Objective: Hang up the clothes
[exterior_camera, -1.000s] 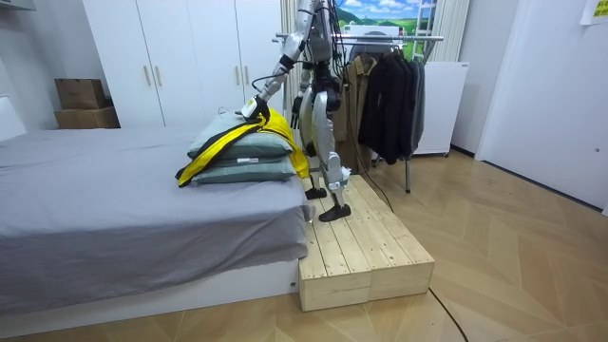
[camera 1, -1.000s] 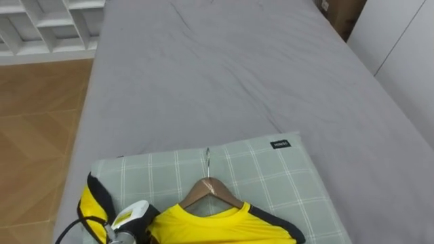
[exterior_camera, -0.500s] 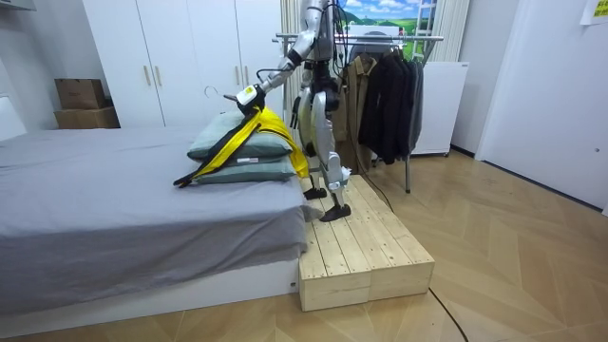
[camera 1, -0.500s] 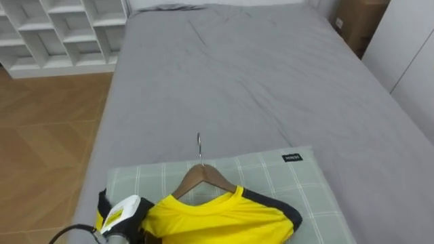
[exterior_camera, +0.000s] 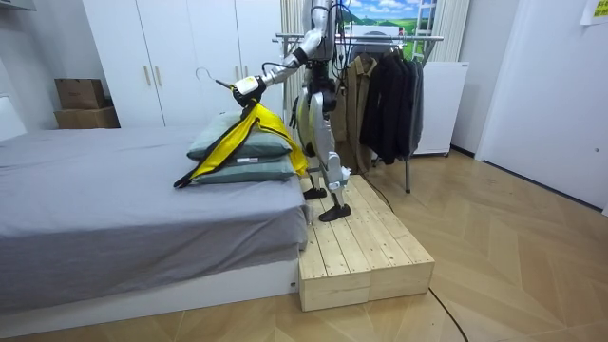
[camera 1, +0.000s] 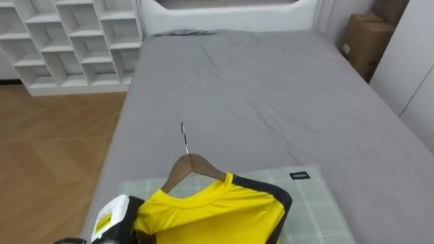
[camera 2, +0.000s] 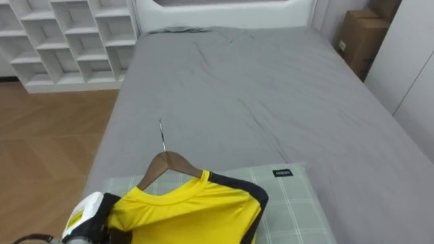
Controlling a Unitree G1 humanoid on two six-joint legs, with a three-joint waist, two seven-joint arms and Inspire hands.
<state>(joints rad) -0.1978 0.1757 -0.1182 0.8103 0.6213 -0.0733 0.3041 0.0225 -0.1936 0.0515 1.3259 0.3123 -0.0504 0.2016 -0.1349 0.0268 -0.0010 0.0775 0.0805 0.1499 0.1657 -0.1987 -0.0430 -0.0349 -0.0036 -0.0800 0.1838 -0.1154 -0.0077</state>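
A yellow shirt (camera 1: 217,210) with black trim hangs on a wooden hanger (camera 1: 193,166) whose metal hook (camera 1: 183,135) points up. My left hand (camera 1: 112,220) holds the hanger's left shoulder, fingers curled under the cloth. In the room view the left hand (exterior_camera: 249,85) is raised over the bed's foot end and the shirt (exterior_camera: 237,138) drapes from it down onto the stacked pillows (exterior_camera: 249,163). I stand on a wooden platform (exterior_camera: 366,247) facing the bed.
A green checked pillow (camera 1: 315,207) lies under the shirt on the grey bed (camera 1: 258,88). White shelves (camera 1: 68,41) stand to the left, a cardboard box (camera 1: 363,41) at the right. A clothes rack (exterior_camera: 389,38) with dark garments (exterior_camera: 389,95) is behind me.
My left hand has risen, lifting the hanger and the shirt's top off the pillows. The eye view has tilted up toward the head of the bed.
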